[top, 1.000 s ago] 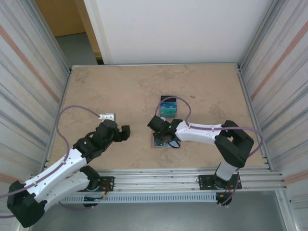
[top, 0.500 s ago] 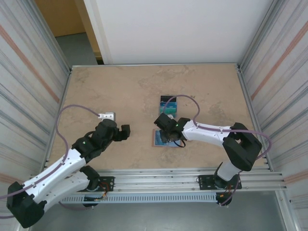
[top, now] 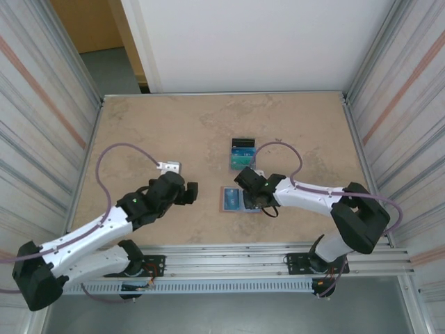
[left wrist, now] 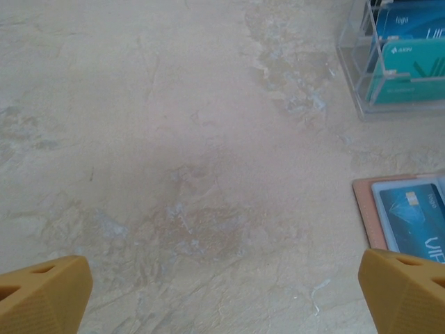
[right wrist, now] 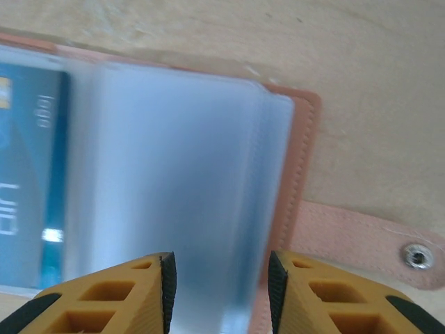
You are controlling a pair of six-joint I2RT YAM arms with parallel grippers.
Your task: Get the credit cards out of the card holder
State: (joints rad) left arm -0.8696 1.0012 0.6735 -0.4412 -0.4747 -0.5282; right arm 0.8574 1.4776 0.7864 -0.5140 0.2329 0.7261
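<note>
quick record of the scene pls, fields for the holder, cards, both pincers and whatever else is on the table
card holder: pinkish-brown leather bifold card holder, lying open on the beige mottled table, snap tab out to one side
card inside: dark blue plastic card in one of the holder's clear sleeves
left pincer: open wide, over bare table, apart from the holder
right pincer: open, low over the holder's frosted sleeves; contact cannot be told
other: clear upright stand holding blue and teal cards, beyond the holder
</note>
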